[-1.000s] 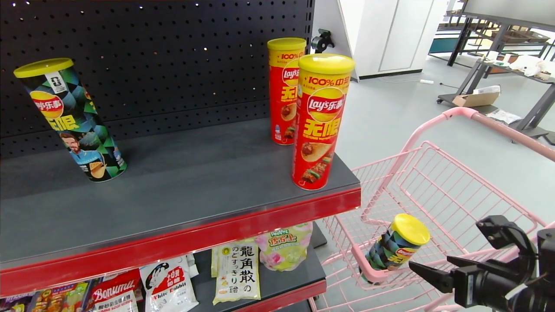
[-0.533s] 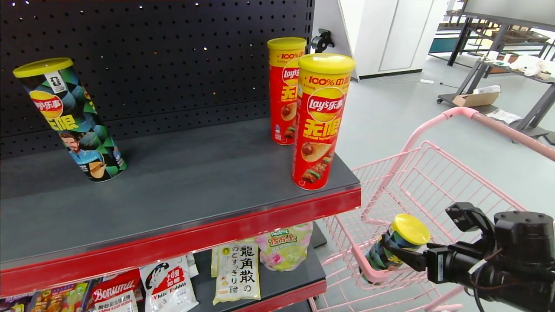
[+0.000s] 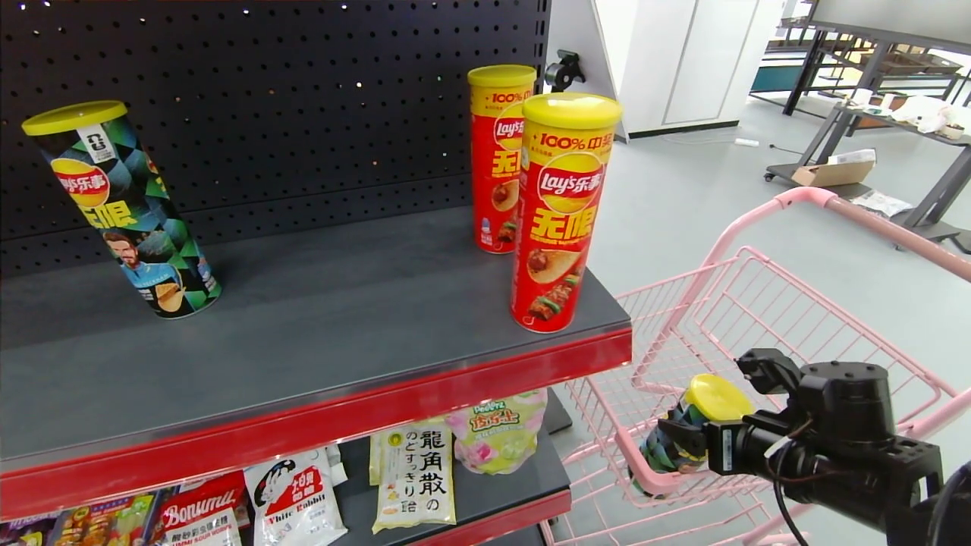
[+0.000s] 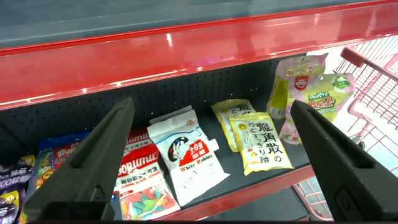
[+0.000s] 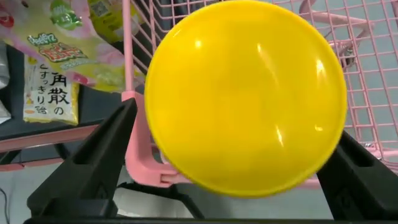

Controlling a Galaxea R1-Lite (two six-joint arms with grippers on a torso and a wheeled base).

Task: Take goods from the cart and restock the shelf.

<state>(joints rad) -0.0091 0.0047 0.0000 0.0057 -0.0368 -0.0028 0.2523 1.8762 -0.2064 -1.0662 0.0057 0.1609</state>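
Restocking, pick stage. The can [image 3: 658, 453] sits in the near-left corner of the cart [image 3: 804, 196], lower right of the head frame, leaning against the pink rim with its yellow lid raised toward the right gripper [image 3: 705, 398]. That gripper meets the can end-on along its long axis; its jaws are spread, one on either side of the lid (no grasp made). The left gripper [image 4: 211, 106] is likewise released, farther off, facing the lower snack shelf. Judgement: the right arm is nearer. The lift must clear the cart rim and the red front lip of the shelf [image 3: 341, 326], whose middle offers room.
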